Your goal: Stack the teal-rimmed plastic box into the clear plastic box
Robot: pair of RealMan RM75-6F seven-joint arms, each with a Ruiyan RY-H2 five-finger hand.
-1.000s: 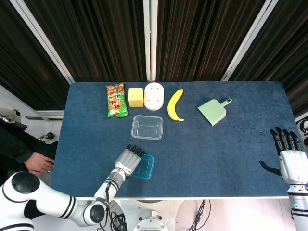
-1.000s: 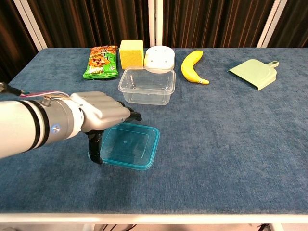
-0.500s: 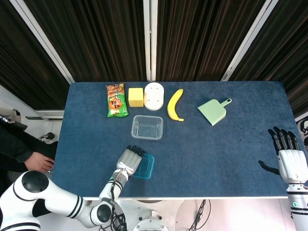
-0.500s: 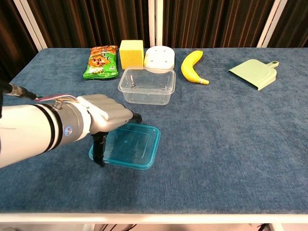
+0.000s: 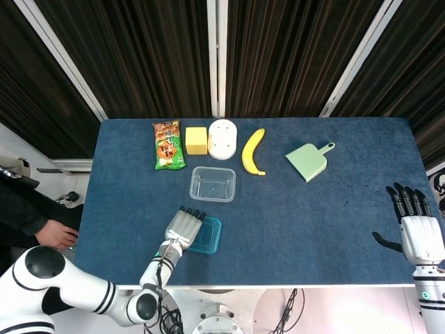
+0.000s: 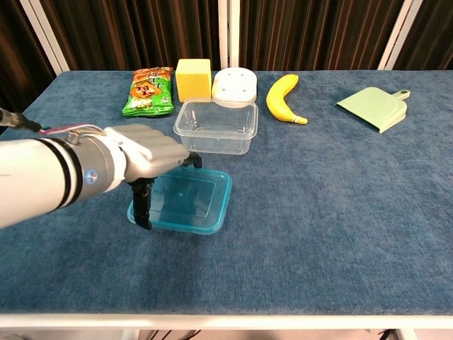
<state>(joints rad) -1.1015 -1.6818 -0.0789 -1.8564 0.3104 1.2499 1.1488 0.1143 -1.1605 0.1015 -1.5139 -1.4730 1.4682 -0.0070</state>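
The left robot hand (image 6: 145, 159) grips the near-left edge of the teal-rimmed plastic box (image 6: 186, 201), thumb down beside it, on the blue worktop (image 6: 340, 212). Just beyond stands the clear plastic box (image 6: 216, 126). The right robot hand (image 5: 416, 226) hovers far right, fingers spread, holding nothing.

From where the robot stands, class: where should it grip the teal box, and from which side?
Grip the teal box by its left rim, coming from the left, where the left hand already is. It is shallow, with a thin raised rim: fingers over the wall, thumb outside. The clear box crowds its far side.
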